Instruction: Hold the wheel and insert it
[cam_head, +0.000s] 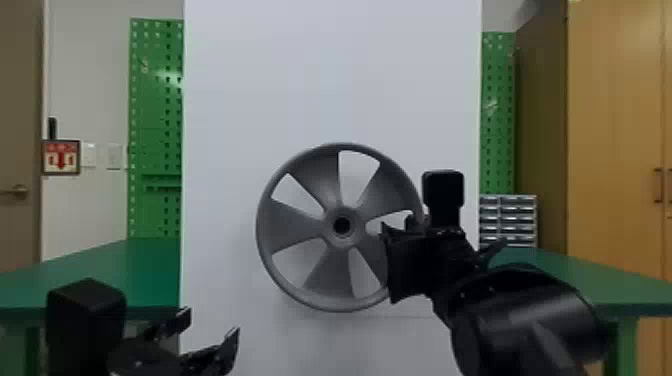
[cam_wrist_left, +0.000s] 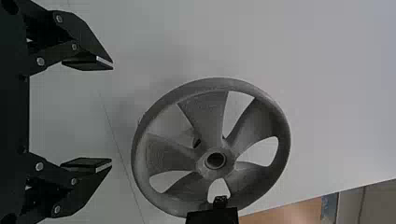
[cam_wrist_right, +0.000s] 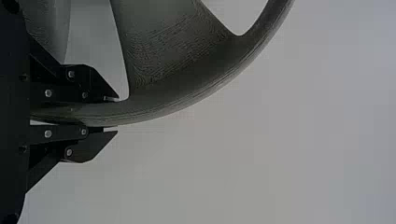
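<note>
Before the white board (cam_head: 250, 75), the right tool (cam_wrist_right: 116, 115) gripped the wheel (cam_head: 295, 225) by its rim (cam_wrist_right: 182, 100), hub (cam_head: 332, 225) leftward. The left tool (cam_wrist_left: 111, 114) stood open, lower.

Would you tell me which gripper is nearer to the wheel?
Right: the right gripper grips the wheel by its rim, while the left gripper is open, below and left of it.

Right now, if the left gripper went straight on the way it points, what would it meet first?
Probably the wheel, whose rim lies ahead of the left gripper; depth is unclear, so it might instead pass by toward the white panel.
</note>
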